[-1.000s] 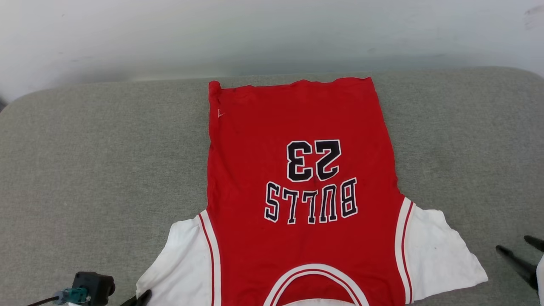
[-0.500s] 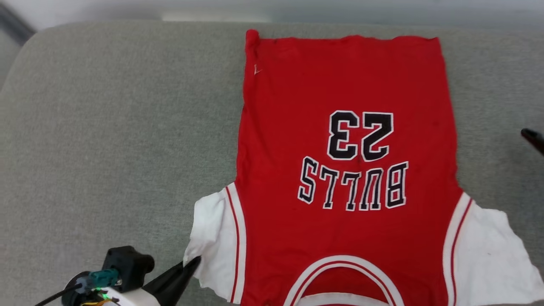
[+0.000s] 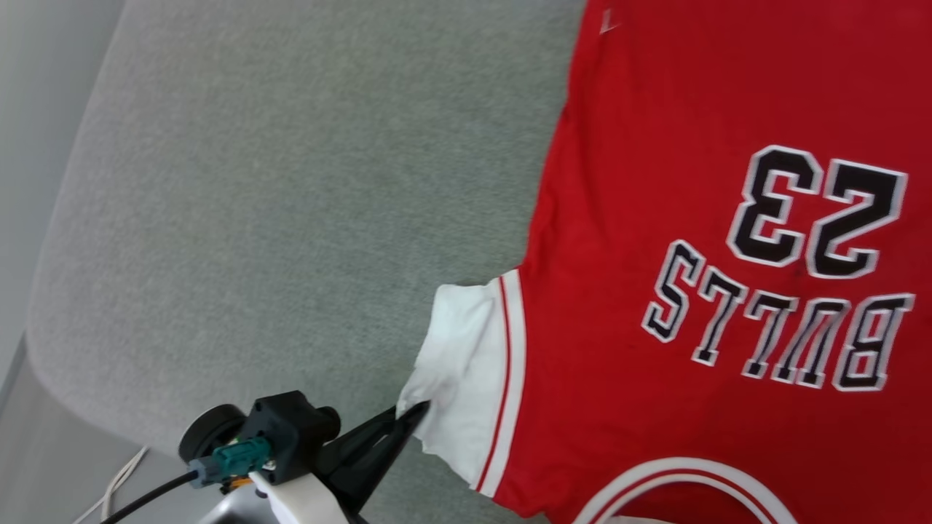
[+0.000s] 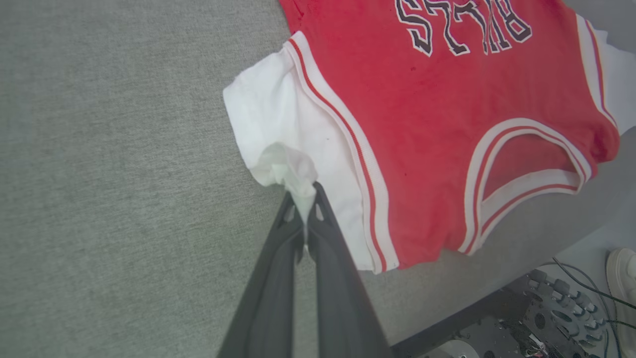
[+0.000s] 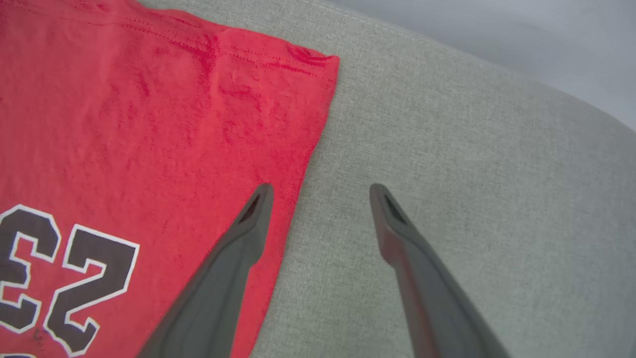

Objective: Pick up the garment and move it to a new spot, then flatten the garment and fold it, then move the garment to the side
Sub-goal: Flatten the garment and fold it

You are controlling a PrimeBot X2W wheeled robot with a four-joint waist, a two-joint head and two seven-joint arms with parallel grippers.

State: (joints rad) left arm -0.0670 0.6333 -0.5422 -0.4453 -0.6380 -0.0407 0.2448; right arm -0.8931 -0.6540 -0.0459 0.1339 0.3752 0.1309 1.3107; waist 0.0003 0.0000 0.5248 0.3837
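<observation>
Across the right half of the head view lies the red jersey T-shirt (image 3: 655, 218) with white short sleeves, striped trim and black-and-white "BULLS" and "23" lettering. It is spread flat, lettering up, on a grey woven cushion (image 3: 291, 182). At the lower middle of that view the left gripper (image 3: 411, 418) has its two dark fingers pressed together on the outer corner of one white sleeve (image 3: 459, 342). The left wrist view shows the same grip (image 4: 303, 199), with a pinch of white cloth bunched and raised between the fingertips while the rest of the shirt (image 4: 422, 124) lies flat.

In the right wrist view the right gripper (image 5: 320, 191) has its jaws spread wide and holds nothing. One finger is over the shirt's side edge (image 5: 149, 124), the other over bare grey cushion; whether either touches cannot be told.

Broad bare cushion fills the upper left and centre of the head view, with nothing lying on it. Its rounded edge runs down the far left, and a white cord (image 3: 120, 477) lies below it at the lower left. In the left wrist view the shirt's collar end lies close to the cushion's edge at the lower right, where a dark perforated base (image 4: 556, 308), thin cables (image 4: 581, 278) and a pale shoe (image 4: 621, 263) sit below it.
</observation>
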